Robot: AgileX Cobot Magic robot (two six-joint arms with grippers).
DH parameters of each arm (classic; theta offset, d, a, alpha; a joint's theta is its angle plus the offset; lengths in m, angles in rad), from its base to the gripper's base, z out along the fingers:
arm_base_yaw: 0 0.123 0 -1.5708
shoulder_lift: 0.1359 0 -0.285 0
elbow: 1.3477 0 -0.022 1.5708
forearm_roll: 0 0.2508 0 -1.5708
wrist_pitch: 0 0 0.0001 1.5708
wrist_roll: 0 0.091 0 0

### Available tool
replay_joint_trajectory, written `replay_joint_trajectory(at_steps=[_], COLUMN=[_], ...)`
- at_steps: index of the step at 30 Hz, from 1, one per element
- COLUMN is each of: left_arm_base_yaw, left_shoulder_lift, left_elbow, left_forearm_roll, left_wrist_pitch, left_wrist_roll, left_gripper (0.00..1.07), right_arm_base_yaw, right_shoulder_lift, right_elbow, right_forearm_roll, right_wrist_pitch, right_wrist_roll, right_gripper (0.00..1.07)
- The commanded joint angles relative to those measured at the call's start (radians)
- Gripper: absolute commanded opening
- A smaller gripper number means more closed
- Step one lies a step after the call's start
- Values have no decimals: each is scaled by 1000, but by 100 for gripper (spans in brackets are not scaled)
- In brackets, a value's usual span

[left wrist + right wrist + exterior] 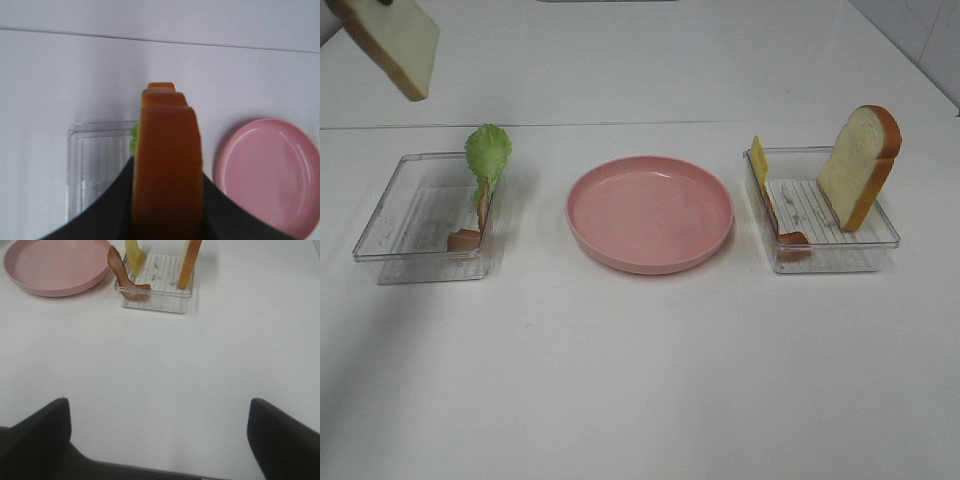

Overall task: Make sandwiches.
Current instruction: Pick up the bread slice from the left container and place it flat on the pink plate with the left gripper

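Note:
My left gripper (167,205) is shut on a white bread slice (167,130) with an orange-brown crust. It holds the slice high above the table at the far left (392,38). In the left clear tray (395,215) a green lettuce leaf (488,155) and a brown-red meat strip (470,235) lean on the right wall. The right clear tray (840,255) holds a yellow cheese slice (758,160), a meat strip (790,240) and a second bread slice (860,165) standing upright. My right gripper (157,407) is open and empty over bare table, nearer than the right tray (155,300).
A round pink plate (650,212) sits empty between the two trays; it also shows in the left wrist view (270,175) and the right wrist view (55,265). The white table stretches bare in front of the trays.

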Motion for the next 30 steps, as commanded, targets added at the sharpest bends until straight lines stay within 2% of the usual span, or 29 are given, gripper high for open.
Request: replay_joint_trajectory(at_steps=[1,3,4,5,7,8,10,11,14,20,30], left_arm_base_yaw=[-90,-111,-144,-144,-194,-194,-235,-235,-281,-327,-348], left_shoulder_lift=[0,5,14,14,44,44,84,84,147,254,379], left_elbow=[-7,-6,-4,-4,-4,-4,-4,-4,-4,-4,-5], left_forearm_roll=[-35,-53,-99,-99,-183,-183,-251,-251,-330,-420,-460], left_wrist_pitch=[-71,-88,-114,-114,-156,-156,-187,-187,-209,-219,-275], left_wrist_roll=[-7,-7,-7,-7,-1,-1,32,32,57,59,58], left_gripper=[0,0,0,0,0,0,0,0,0,0,0], right_arm_base_yaw=[-5,-5,-5,-5,-5,-5,-5,-5,-5,-5,-5], right_shoulder_lift=[-23,-23,-23,-23,-23,-23,-23,-23,-23,-23,-23], right_elbow=[0,0,0,0,0,0,0,0,0,0,0], right_forearm_roll=[7,7,7,7,8,8,8,8,8,8,10], right_wrist_pitch=[-2,-2,-2,-2,-3,-3,-3,-3,-3,-3,-3], right_wrist_roll=[7,7,7,7,7,7,7,7,7,7,7], right_gripper=[93,93,93,93,93,93,93,93,93,93,93])
